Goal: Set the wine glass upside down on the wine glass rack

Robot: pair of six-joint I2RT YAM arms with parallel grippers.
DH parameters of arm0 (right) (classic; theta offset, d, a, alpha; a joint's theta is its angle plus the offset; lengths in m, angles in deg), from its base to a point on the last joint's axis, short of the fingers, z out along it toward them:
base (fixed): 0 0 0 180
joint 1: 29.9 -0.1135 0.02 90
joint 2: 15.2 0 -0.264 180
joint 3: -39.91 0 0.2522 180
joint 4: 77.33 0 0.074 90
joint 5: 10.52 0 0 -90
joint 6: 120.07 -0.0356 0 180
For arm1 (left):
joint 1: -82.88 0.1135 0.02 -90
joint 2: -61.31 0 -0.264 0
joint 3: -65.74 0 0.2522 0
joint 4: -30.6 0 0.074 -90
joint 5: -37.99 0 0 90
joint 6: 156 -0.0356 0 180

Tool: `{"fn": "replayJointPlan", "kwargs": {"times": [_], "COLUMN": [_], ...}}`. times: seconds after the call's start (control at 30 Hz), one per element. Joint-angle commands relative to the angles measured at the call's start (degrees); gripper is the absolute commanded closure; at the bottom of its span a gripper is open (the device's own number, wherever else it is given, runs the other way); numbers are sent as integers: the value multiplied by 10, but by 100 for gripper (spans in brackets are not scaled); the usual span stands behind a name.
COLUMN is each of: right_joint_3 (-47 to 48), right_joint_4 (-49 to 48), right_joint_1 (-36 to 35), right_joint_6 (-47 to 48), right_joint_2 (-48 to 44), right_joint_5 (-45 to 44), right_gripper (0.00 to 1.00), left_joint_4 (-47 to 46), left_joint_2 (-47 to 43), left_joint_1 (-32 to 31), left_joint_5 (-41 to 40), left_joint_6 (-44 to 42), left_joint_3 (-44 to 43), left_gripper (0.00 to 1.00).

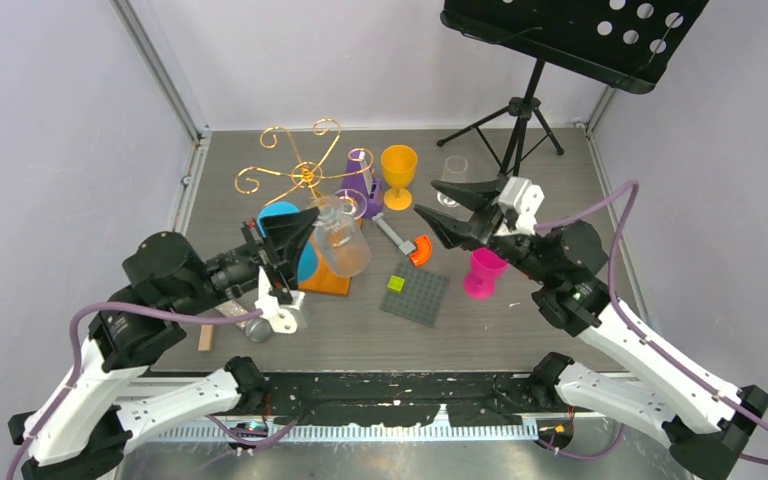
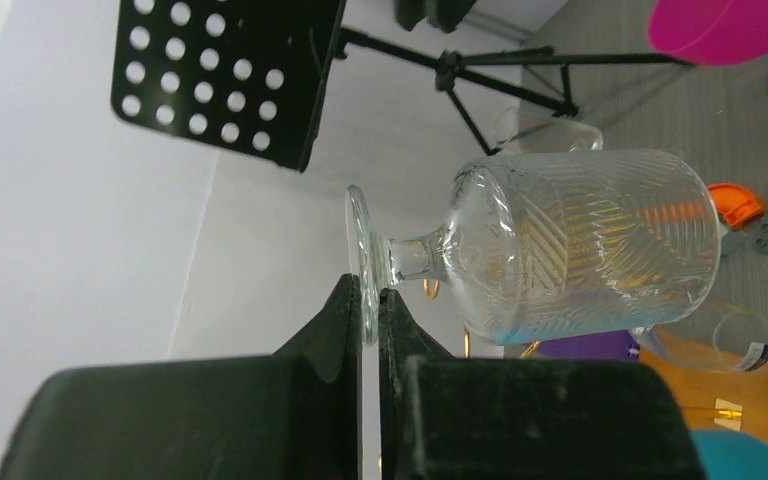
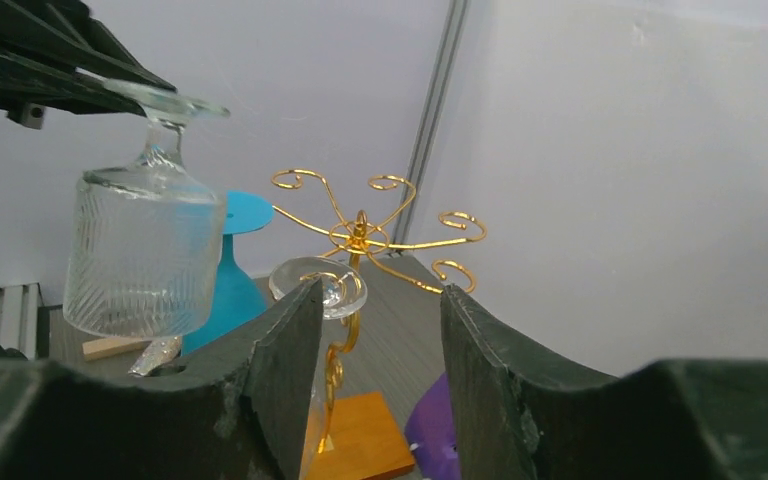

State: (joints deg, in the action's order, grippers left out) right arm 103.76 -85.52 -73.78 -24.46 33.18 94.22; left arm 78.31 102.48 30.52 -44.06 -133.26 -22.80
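One wine glass (image 2: 580, 245) inverted, foot pinched in left jaws | right jaws parted, empty

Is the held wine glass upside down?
Upside down: the wine glass hangs bowl-down, its foot on top, pinched by the left end effector.

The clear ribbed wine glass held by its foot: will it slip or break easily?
Probably fragile: the clear ribbed wine glass looks thin, with a slim stem. It may slip, since the left tool pinches only the smooth foot's edge.
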Motion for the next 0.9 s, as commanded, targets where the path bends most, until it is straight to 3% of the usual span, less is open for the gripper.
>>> {"fn": "replayJointPlan", "kwargs": {"times": [0.0,0.17,0.27,0.4,0.87], "right_joint_3": [38,55,65,66,116], "right_joint_4": [23,122,189,233,275], "right_joint_1": [-3,-3,-3,-3,-5], "right_joint_6": [153,313,438,529,568], "right_joint_2": [-57,-88,-97,-96,-47], "right_joint_5": [71,208,248,275,356], "right_gripper": [48,48,50,51,51], "left_joint_4": [-42,1,2,15,41], "left_joint_2": [13,46,59,81,133], "left_joint_1": [2,1,1,1,1], "left_joint_5": [136,219,247,280,394], "left_joint_6": [-25,-5,16,36,60], "left_joint_3": [-51,-91,-103,-121,-129], "left_gripper": [100,100,100,100,100]}}
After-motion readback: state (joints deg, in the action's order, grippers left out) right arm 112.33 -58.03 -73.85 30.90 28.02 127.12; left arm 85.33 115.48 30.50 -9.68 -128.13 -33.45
